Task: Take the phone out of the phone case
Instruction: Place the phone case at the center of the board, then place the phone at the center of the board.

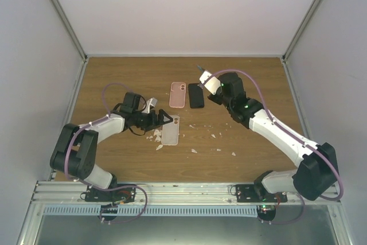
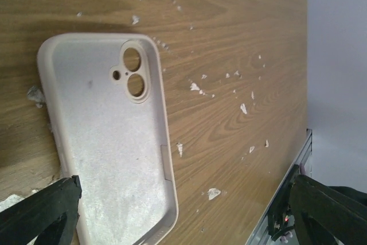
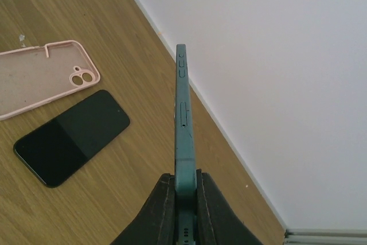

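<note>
White arm links, black joints, purple cables, perhaps small green lights.

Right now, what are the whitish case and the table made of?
The whitish case looks like soft matte silicone or rubbery plastic: dull, no glare, rounded lip. The table looks like wood or wood-look laminate: brown grain lines, slight sheen.

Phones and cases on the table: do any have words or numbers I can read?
None can be read. No text shows on the beige case, the pink case, the black phone with its dark screen, or the edge of the teal phone in the right gripper.
</note>
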Controlling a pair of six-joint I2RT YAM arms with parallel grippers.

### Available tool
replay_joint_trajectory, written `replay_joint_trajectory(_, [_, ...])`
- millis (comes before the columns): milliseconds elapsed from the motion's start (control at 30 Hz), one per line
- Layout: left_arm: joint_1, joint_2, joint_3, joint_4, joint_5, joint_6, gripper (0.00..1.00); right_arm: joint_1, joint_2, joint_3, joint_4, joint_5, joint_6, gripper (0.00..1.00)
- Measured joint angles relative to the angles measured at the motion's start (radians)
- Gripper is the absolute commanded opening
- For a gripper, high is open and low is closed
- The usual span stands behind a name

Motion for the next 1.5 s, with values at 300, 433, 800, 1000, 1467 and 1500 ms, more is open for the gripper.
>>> replay_joint_trajectory(300, [0.008,-0.105,0.074,-0.023,-0.016,-0.021,0.99,0.000,0.013,0.050,0.035,-0.010,-0.074,0.01])
replay_joint_trajectory(433, [0.011,-0.178,0.179,0.024,-0.016,-0.064,0.99,0.000,0.000,0.041,0.136,0.008,-0.120,0.00])
replay_joint_trajectory(800, [0.011,-0.178,0.426,0.150,-0.016,-0.239,0.92,0.058,-0.077,-0.072,0.497,0.085,-0.374,0.00])
replay_joint_trajectory(1000, [0.010,-0.155,0.459,0.182,0.008,-0.329,0.85,0.140,-0.086,-0.188,0.694,0.100,-0.601,0.00])
replay_joint_trajectory(1467, [0.004,-0.133,0.415,0.291,0.066,-0.493,0.65,0.227,-0.079,-0.336,0.968,0.049,-0.987,0.00])
replay_joint_trajectory(1500, [0.004,-0.128,0.409,0.302,0.072,-0.507,0.64,0.229,-0.079,-0.344,0.986,0.041,-1.003,0.00])
